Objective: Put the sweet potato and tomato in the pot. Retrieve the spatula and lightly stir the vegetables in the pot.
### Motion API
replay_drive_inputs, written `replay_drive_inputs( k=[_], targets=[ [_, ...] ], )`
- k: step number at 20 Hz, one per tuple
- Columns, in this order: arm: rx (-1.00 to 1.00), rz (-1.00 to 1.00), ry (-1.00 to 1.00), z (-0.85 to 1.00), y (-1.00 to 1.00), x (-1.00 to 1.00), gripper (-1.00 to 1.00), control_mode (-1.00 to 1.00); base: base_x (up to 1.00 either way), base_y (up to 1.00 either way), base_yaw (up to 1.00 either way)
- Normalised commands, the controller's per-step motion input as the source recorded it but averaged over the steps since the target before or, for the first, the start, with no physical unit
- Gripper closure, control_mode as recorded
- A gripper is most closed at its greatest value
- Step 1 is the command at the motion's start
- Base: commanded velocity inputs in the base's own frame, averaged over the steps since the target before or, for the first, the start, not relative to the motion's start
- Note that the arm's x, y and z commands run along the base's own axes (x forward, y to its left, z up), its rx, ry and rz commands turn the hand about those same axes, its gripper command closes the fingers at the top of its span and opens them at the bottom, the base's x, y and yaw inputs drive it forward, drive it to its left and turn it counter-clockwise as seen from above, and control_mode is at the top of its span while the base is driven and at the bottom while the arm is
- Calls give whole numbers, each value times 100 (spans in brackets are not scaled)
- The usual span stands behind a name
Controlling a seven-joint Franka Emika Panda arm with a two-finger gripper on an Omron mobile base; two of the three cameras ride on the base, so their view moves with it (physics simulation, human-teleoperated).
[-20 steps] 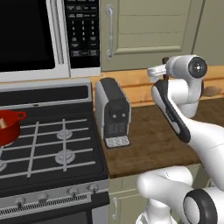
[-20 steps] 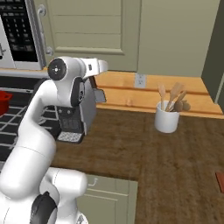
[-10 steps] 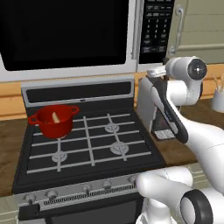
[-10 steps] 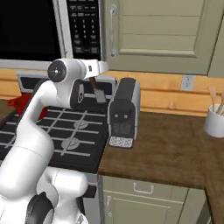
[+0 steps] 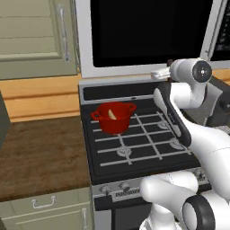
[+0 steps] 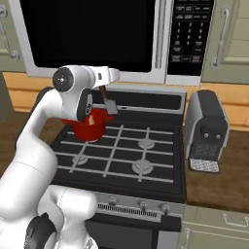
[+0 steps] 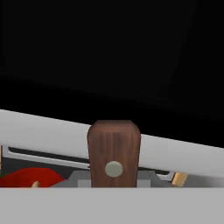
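The red pot (image 5: pixel 115 120) stands on the back left burner of the stove (image 5: pixel 139 148), and the pale sweet potato (image 5: pixel 111 114) lies inside it. No tomato can be made out; it is hidden. My gripper (image 6: pixel 103 87) hangs high near the stove's front edge, just right of the pot (image 6: pixel 91 127), and is shut on the spatula's dark brown handle. The grey blade of the spatula (image 6: pixel 111 106) points down. In the hand view the handle end of the spatula (image 7: pixel 113 151) fills the middle, with the pot (image 7: pixel 28 178) at the lower left.
A microwave (image 6: pixel 97 39) with a dark door hangs close above the stove (image 6: pixel 121 155), right behind the hand. A grey and black coffee machine (image 6: pixel 208 129) stands on the counter to the stove's right. Wooden counter (image 5: pixel 40 152) lies to its left.
The base has driven left along the counter, so the whole picture has shifted. The stove and pot are now in front of me. The grip on the spatula is unchanged.
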Motion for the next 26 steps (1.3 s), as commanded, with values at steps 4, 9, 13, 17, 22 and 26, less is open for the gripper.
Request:
replay_drive_inputs(
  k=[4,9,13,17,22,26],
  targets=[
    [0,0,0,0,0,0,100,100,3,61,0],
    [0,0,0,0,0,0,100,100,62,11,0],
    [0,2,-8,0,4,-33,100,-100,5,9,0],
    [5,4,-21,-28,1,-73,100,-100,0,0,0],
    [15,0,-7,-65,0,-12,100,-100,0,0,0],
    [16,0,-3,-29,7,42,100,-100,0,0,0]
  ],
)
